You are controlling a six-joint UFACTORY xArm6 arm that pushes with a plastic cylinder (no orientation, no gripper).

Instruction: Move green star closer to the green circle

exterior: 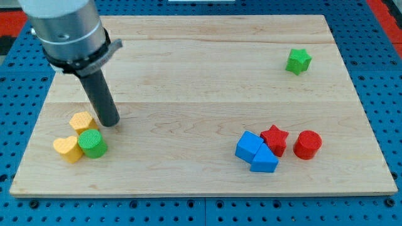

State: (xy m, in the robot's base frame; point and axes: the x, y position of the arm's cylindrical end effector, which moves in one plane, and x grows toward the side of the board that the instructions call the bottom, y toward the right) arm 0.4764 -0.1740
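The green star lies near the view's top right of the wooden board. The green circle stands at the view's lower left, touching a yellow heart on its left and a yellow hexagon just above it. My tip rests on the board just right of the yellow hexagon and a little above the green circle, far to the left of the green star.
A blue cube, a blue triangle, a red star and a red circle cluster at the view's lower right. The board sits on a blue perforated table.
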